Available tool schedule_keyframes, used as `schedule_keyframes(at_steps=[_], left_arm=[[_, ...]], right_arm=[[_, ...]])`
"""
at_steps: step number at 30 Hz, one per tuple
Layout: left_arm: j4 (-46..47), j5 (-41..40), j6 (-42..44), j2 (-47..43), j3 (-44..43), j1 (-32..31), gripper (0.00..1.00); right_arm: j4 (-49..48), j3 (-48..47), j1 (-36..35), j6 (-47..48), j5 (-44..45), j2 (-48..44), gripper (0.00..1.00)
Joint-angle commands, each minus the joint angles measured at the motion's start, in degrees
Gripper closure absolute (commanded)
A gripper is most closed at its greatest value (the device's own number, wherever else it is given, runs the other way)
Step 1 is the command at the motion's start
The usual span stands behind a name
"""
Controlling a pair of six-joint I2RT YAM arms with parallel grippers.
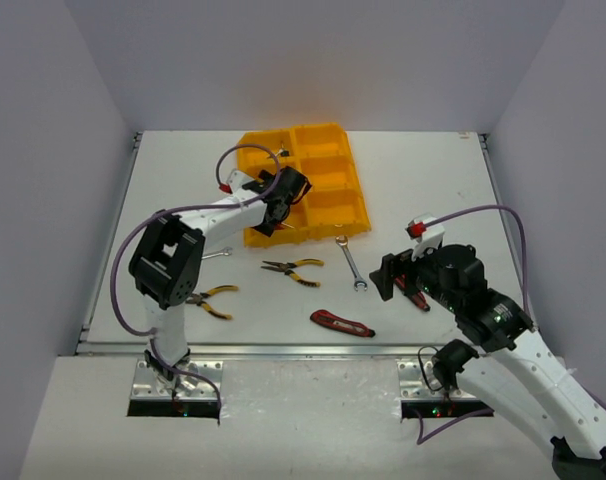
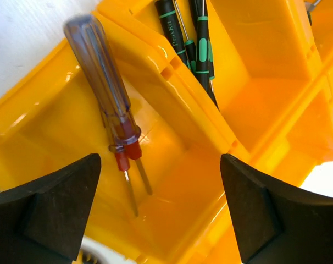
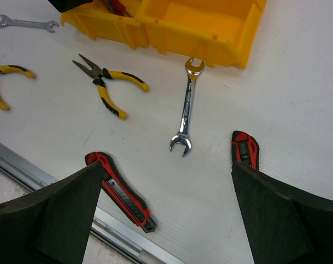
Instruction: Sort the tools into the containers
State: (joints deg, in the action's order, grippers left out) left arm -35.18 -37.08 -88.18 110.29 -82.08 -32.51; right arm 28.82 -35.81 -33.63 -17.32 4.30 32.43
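The yellow-orange tray (image 1: 328, 215) stands mid-table. My left gripper (image 1: 276, 212) hangs open and empty over its near-left compartment (image 2: 172, 198), where two red-blue screwdrivers (image 2: 107, 104) lie. Green-handled screwdrivers (image 2: 184, 38) lie in the adjoining compartment. My right gripper (image 1: 391, 277) is open and empty above the table, right of a silver wrench (image 3: 186, 107) and between two red utility knives (image 3: 120, 190) (image 3: 245, 147). Yellow-black pliers (image 1: 293, 268) and a second pair (image 1: 211, 298) lie in front of the tray, and a small wrench (image 1: 216, 254) lies near the left arm.
The table's metal front edge (image 3: 23, 165) runs just in front of the near knife. White walls enclose the table on the left, the back and the right. The left arm's purple cable (image 1: 123, 270) loops out to the left.
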Motion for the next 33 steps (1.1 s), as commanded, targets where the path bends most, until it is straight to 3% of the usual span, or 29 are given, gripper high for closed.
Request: schedule_keyframes(at_steps=[1, 6, 13, 15, 18, 20, 24, 28, 33], left_arm=[[2.85, -1.76, 2.78, -9.02, 3.04, -0.53, 0.08], [2.59, -5.06, 6.49, -17.32, 5.32, -0.45, 0.01], [-1.67, -11.45, 15.77, -31.97, 14.32, 1.45, 0.00], [-4.18, -9.76, 19.31, -34.35, 16.17, 3.99, 0.00], [0.61, 1.16, 30.30, -42.46, 23.73, 12.93, 0.00], [0.69, 5.67, 38.40, -47.46, 26.97, 15.79, 0.00], [-2.55, 9.53, 47.48, -54.98, 28.82, 16.17, 0.00], [-5.07, 11.94, 55.30, -60.70, 27.63, 16.17, 0.00], [-5.36, 6.49, 63.32, -66.84, 28.81, 15.70, 0.00]], right_arm=[[-2.93, -1.59, 0.03, -0.23, -0.87, 1.33, 0.01], [-4.79, -1.19, 0.05, -1.29, -2.08, 4.53, 0.01], [-10.15, -0.29, 0.04, -5.82, -3.51, 10.27, 0.01], [-11.48, -0.05, 0.05, -8.58, -4.12, 12.04, 0.01], [-13.15, -1.60, -0.03, -8.75, -8.31, 18.20, 0.01], [-8.51, -5.44, -0.10, -9.47, -0.77, 24.88, 0.01], [-0.28, -12.15, -0.12, -8.95, 5.71, 35.68, 0.01], [2.13, -16.21, -0.28, -9.29, 8.60, 42.13, 0.03], [5.36, -20.42, -0.32, -8.61, 9.28, 49.14, 0.10]])
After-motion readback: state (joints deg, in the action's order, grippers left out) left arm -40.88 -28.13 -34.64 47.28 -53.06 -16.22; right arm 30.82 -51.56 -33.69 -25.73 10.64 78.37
